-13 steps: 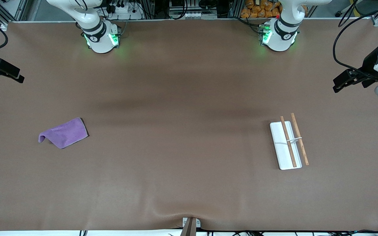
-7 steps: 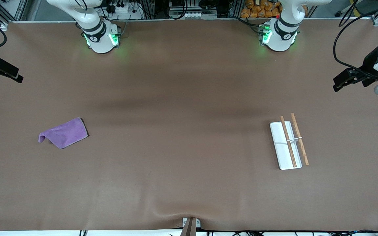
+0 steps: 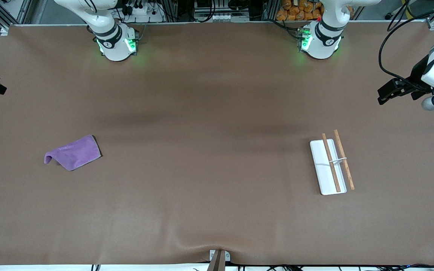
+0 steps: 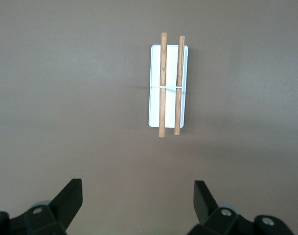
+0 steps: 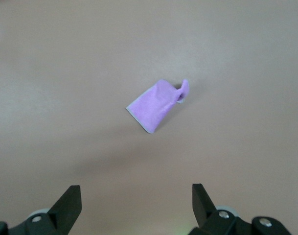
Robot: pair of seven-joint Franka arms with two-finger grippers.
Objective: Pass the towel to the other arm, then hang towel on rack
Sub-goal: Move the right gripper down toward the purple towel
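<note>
Two claws, both spread wide and empty: right claw (image 5: 134, 208) high over towel (image 3: 73, 153) at right arm's end of table (image 3: 209, 113), left claw (image 4: 138, 205) high over rack (image 3: 331, 163). Likely soft, light, limp; best pinched at raised fold.

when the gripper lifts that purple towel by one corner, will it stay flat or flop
Probably flop: the towel is soft fuzzy cloth lying on the table with one corner already curled up, so it holds no shape. It looks thin and small, so likely light, draping straight down from the pinch. If pushed rather than lifted, it would likely bunch up instead of sliding whole.
</note>
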